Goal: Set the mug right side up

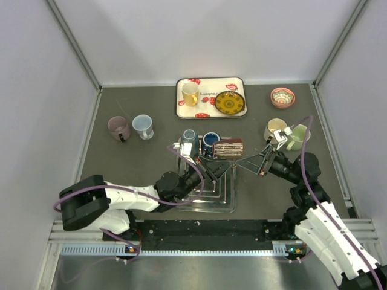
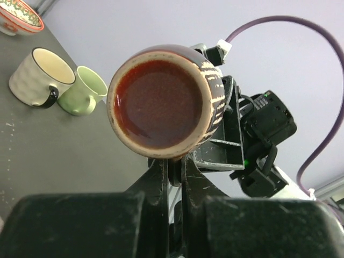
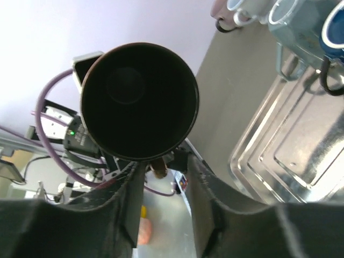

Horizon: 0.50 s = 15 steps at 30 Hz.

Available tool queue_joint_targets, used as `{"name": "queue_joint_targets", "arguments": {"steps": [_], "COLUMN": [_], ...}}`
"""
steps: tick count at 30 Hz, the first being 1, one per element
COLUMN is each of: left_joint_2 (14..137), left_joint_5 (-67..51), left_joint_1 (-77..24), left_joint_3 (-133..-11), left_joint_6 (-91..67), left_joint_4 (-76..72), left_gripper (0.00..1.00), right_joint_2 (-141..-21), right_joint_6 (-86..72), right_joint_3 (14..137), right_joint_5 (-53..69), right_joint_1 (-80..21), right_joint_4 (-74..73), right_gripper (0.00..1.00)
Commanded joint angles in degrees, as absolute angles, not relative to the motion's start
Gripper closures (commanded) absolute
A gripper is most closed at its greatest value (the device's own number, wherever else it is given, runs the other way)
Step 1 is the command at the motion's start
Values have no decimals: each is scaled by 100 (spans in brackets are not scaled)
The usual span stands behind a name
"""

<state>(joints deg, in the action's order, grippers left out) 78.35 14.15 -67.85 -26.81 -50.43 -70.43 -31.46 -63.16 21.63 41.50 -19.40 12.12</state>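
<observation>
Over the dark desk (image 1: 121, 172), the left gripper (image 2: 175, 171) reaches in from the lower left, pinched shut on the brown striped mug (image 1: 228, 147). The mug is held on its side at frame centre above a metal tray (image 1: 225, 203). Just right of it, the right gripper (image 3: 164, 174) has its fingers spread around the handle.

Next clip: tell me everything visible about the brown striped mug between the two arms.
The mug looks like glazed ceramic, dark brown with cream stripes. It lies on its side, held in the air above the metal tray. One round end faces each wrist camera: a reddish-brown face ringed in cream on the left, a dark hollow on the right. The left gripper pinches its lower edge; the right gripper brackets the handle, grip unclear.
</observation>
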Motion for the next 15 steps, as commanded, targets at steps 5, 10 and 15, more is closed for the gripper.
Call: {"name": "queue_joint_targets", "arguments": {"steps": [5,10,15], "left_joint_2": [6980,6715,7083], "left_joint_5": [1449,2126,2838], "left_joint_1": [-6803,-6803,-6803], "left_joint_3": [-3102,-3708,-4760], "left_joint_6": [-3869,-2973,-2628], "left_joint_4": [-5786,-3758,-2016], "left_gripper": [100,100,100], "right_joint_2": [-3015,-2691,-2163], "right_joint_6": [-4941,-4378,-4351], "right_joint_3": [3067,3506,3813], "right_joint_5": [3789,2586,1092], "right_joint_1": [-2039,-2039,-2039], "right_joint_4": [-1358,-2819,-4022], "right_gripper": [46,44,44]}}
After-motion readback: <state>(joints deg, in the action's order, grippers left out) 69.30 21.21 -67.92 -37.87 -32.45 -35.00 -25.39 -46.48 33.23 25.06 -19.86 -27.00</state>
